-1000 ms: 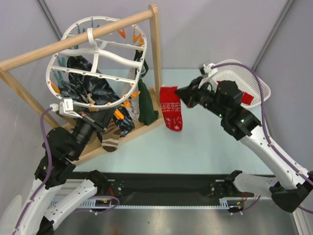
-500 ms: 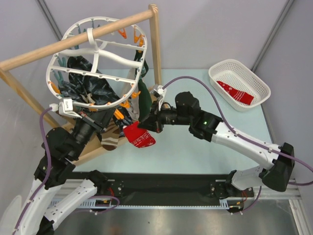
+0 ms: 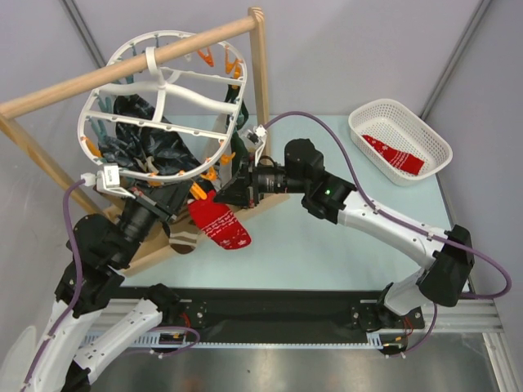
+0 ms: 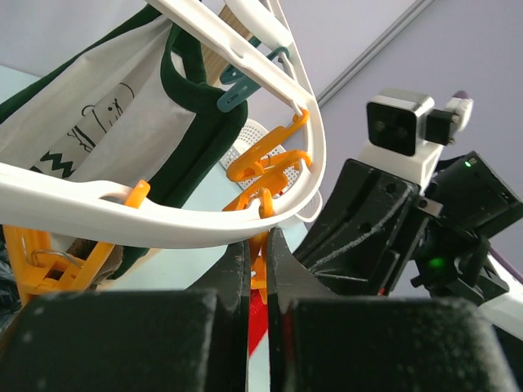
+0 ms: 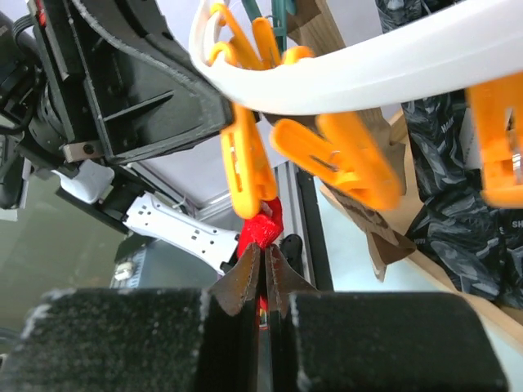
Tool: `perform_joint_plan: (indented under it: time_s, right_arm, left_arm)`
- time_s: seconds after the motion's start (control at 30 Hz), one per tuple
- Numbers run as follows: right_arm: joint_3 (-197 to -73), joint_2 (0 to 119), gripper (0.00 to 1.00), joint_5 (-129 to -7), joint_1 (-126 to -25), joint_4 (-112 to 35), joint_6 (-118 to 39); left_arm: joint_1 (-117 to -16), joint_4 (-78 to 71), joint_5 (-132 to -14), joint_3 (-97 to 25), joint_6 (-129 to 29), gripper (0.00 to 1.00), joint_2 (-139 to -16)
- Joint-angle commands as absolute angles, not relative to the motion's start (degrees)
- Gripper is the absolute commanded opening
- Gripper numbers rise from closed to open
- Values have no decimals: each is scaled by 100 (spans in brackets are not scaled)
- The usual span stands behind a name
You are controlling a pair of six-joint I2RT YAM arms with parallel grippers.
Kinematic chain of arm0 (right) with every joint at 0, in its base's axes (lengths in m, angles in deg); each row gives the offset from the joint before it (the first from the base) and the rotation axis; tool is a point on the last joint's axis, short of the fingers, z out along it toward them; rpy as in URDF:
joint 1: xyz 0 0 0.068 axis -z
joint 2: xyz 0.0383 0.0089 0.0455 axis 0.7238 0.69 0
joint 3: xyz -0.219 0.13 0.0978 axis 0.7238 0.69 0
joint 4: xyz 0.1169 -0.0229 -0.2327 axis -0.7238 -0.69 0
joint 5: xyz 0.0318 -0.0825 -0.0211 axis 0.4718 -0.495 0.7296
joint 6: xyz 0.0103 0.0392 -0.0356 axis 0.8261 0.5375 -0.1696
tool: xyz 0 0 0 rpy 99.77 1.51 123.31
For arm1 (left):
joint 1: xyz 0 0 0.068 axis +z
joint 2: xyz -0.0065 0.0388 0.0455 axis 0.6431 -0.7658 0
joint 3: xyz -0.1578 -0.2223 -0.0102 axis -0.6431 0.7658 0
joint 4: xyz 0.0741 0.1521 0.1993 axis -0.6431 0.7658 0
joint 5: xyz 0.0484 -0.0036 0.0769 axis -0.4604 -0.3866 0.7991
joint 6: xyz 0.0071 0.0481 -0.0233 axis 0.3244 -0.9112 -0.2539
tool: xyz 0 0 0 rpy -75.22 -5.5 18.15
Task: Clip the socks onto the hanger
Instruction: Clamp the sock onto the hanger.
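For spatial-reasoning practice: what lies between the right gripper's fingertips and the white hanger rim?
Right wrist view: the red sock, then an orange clip hanging from the hanger.

A red white-specked fabric sock (image 3: 221,227) hangs under the white oval plastic lattice hanger's (image 3: 169,80) near rim, pinched by the right hand (image 3: 217,198).

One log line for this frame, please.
phase: clipping | left fingers: shut on orange clip at hanger rim | right fingers: shut on red sock, top edge at clip | basket: holds spare sock
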State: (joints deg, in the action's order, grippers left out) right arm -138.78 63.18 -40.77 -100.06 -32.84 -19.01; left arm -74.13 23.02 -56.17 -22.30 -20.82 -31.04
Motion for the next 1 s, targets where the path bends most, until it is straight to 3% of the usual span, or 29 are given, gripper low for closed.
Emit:
perform_joint_plan:
  time_s: [0.0,0.9,0.97]
  right_arm:
    - [-14170,6430,0,-3724,-9920,-2801,-1503]
    - [-14240,6764,0,-3302,-9752,-1738,-774]
    - [-14249,6790,0,-3293,-9752,-1703,-739]
  left_arm:
    - [-7404,2303,-5789,-2389,-2000,0,-3070]
    - [-7404,2338,-5798,-2328,-1982,0,-3034]
    - [-7412,2364,-5763,-2345,-1982,4,-3026]
